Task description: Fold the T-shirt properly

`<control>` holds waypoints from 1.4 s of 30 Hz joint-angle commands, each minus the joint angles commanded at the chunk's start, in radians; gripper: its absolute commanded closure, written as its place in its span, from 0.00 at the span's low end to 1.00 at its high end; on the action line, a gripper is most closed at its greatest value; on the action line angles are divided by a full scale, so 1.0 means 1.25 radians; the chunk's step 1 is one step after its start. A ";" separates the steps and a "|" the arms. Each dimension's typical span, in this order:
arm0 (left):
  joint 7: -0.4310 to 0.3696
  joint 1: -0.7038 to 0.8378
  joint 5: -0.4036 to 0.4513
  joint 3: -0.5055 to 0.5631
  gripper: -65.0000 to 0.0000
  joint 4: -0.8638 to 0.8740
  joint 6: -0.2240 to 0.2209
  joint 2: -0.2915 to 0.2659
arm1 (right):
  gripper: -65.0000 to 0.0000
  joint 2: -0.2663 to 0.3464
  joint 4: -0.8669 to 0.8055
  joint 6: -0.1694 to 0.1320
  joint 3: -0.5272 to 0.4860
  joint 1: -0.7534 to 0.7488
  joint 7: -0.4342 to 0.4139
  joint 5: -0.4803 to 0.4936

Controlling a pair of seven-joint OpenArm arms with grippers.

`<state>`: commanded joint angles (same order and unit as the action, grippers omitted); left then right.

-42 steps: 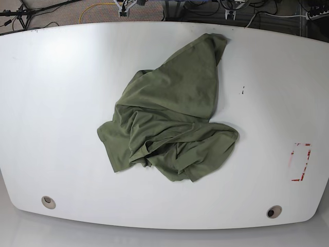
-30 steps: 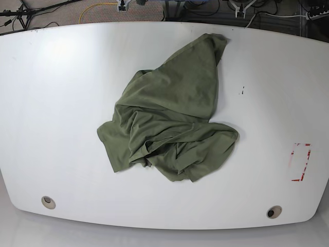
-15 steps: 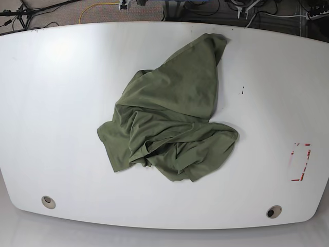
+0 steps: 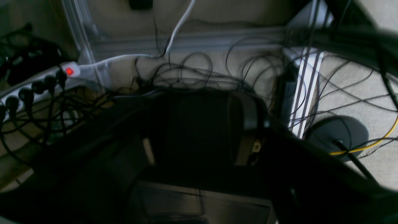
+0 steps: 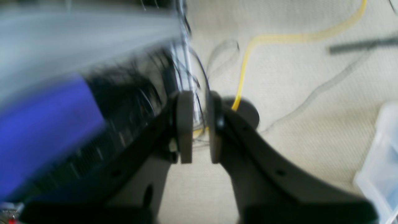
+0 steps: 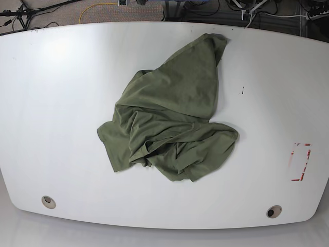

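The olive-green T-shirt (image 6: 169,118) lies crumpled in a heap in the middle of the white table (image 6: 56,103), with one part stretching toward the far edge. No gripper touches it. In the right wrist view my right gripper (image 5: 199,133) hangs over the carpet beyond the table, its jaws nearly together with a thin gap and nothing between them. The left wrist view is dark and shows only cables and dim shapes, so the left jaws are unreadable. A sliver of the left gripper (image 6: 251,5) shows at the base view's top edge.
A red tape outline (image 6: 300,162) marks the table's right side, and a small black mark (image 6: 243,90) lies right of the shirt. Two round holes (image 6: 48,200) (image 6: 273,211) sit near the front edge. Tangled cables and a power strip (image 4: 37,87) lie behind the table.
The left gripper tip at the base view's top edge has drawn up and mostly out of the frame; the right one has moved right and still shows. The T-shirt has not moved.
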<state>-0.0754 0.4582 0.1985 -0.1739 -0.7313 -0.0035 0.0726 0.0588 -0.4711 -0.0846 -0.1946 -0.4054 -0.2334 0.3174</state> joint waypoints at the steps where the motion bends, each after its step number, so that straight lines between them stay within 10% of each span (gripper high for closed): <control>1: -0.003 0.008 0.000 0.002 0.53 -0.014 0.000 -0.001 | 0.88 0.003 -0.014 0.000 0.000 -0.008 0.001 0.001; 26: -0.071 0.176 -0.007 0.039 0.46 -0.228 0.076 -0.016 | 0.88 0.028 -0.215 0.011 -0.006 -0.157 0.025 -0.001; 42: -0.169 0.181 -0.011 0.029 0.51 -0.182 0.015 0.020 | 0.88 0.030 -0.268 0.015 0.002 -0.199 0.033 -0.007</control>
<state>-0.2872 0.6849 0.1850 -0.1381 -0.9585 0.0155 0.0974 0.0963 -0.8066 -0.0657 -0.1923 -0.6544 -0.1926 0.3089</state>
